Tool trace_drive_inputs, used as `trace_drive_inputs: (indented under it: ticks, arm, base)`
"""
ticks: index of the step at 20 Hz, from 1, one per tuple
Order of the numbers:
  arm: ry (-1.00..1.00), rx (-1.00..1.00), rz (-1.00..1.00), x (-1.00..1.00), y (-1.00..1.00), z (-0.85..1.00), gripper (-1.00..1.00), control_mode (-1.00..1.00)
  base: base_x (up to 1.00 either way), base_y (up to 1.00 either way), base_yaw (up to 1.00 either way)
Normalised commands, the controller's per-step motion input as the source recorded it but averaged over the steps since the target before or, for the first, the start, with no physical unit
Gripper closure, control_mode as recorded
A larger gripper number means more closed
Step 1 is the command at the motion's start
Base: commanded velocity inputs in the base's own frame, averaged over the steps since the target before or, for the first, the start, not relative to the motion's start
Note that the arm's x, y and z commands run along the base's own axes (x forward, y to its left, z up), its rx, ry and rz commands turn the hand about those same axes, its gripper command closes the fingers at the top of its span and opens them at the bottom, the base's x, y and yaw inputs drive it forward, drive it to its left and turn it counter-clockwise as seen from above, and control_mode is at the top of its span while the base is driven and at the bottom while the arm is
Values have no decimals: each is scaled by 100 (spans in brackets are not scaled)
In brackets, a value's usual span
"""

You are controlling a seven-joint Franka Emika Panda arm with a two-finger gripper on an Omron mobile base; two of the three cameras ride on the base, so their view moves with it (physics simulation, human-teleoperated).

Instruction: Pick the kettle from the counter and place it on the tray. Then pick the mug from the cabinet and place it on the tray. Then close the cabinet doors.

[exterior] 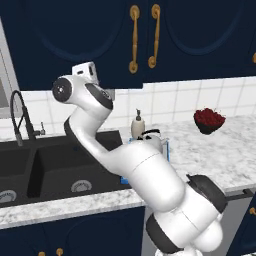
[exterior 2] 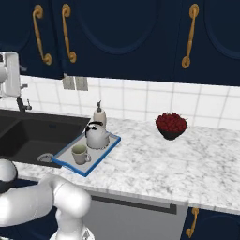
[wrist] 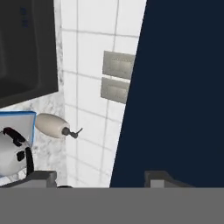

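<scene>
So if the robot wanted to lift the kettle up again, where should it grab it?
Probably by the dark arched handle on top, coming straight down from above. The kettle stands upright on the blue-rimmed tray, its body round and smooth, likely too wide and slippery for the fingers. The mug sits close in front and the soap dispenser right behind, so a sideways approach looks crowded.

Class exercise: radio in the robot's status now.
Pincer open. Silver-grey kettle and beige mug on blue-rimmed tray. One navy cabinet door looks ajar. No obstruction seen.
</scene>
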Motion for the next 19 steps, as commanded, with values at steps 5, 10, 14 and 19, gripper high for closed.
trace_drive_inputs:
  ticks: [5,10,14,19]
  arm:
    - [-4,18,24,100,-39,0,-100,-100]
    - [-4,15,24,94,-31,-4,-100,-100]
    - [-4,8,21,56,-30,-22,-100,-100]
    - [3,0,4,22,-3,-11,-100,-100]
  base:
    - [0,0,0]
    - [0,0,0]
    - [0,0,0]
    - [0,0,0]
